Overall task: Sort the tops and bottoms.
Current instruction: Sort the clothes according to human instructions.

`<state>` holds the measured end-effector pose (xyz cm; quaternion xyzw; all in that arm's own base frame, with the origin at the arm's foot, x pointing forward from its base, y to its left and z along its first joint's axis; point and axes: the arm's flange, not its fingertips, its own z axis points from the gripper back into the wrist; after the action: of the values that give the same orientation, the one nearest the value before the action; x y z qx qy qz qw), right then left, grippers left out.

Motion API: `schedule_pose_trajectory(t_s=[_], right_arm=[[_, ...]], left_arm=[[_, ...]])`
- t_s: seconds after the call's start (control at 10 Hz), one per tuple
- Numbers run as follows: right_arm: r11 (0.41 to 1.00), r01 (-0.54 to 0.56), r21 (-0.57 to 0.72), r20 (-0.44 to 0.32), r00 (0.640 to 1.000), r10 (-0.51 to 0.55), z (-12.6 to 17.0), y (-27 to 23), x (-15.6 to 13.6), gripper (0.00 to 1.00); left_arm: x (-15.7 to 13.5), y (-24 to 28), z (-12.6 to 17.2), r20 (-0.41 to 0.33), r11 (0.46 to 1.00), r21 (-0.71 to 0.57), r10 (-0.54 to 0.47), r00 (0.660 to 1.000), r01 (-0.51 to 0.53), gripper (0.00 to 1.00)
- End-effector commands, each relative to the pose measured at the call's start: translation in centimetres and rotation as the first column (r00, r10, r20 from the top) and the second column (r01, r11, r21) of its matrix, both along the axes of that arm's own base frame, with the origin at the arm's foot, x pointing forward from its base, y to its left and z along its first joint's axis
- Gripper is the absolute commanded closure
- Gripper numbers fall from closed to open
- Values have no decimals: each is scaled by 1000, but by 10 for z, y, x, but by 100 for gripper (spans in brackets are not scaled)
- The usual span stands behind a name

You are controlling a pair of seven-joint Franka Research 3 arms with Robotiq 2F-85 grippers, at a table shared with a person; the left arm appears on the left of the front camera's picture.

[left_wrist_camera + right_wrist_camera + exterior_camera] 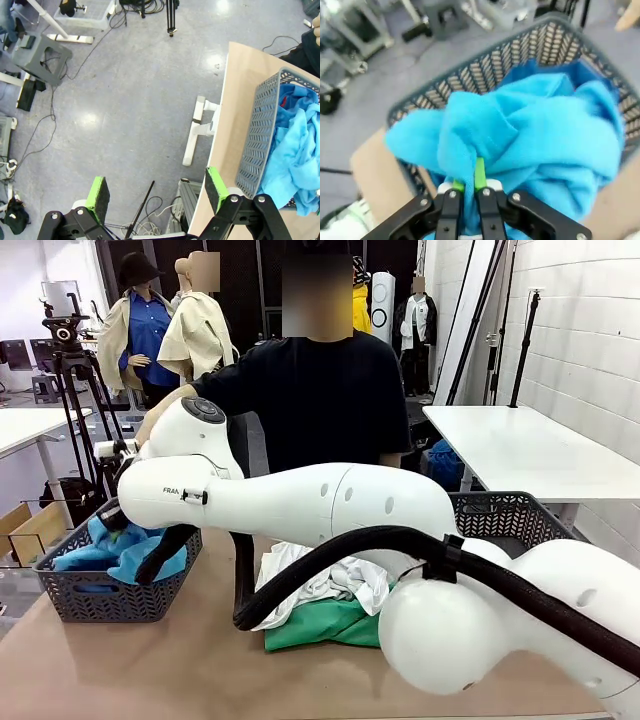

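Jaws on the right arm [330,502] pinch a blue top [520,125] above the basket [485,75] — seemingly to drop it there — left jaws gape idle.

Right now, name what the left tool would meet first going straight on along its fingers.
Probably the grey floor; the open left tool points past the table edge, beside the basket.

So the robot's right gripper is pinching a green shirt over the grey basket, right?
Not green. The right gripper is pinching a blue shirt over the grey basket. The right wrist view shows the bright blue cloth caught between its fingers.
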<state>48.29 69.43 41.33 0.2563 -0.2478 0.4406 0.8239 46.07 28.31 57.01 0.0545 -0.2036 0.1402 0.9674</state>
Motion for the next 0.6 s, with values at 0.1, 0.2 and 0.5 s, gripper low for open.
schedule_pose_trajectory(t_s=[0.1, 0.2, 0.5], right_arm=[[984, -78, -158, -95, 993, 63, 28, 137, 96, 100], [979, -82, -187, -97, 993, 65, 24, 138, 93, 100], [981, -69, -179, -12, 998, 68, 41, 139, 96, 100]], left_arm=[[-2, 2, 1, 0, 1000, 5, -9, 1000, 9, 0], [-2, 2, 1, 0, 1000, 5, -9, 1000, 9, 0], [-2, 2, 1, 0, 1000, 5, -9, 1000, 9, 0]])
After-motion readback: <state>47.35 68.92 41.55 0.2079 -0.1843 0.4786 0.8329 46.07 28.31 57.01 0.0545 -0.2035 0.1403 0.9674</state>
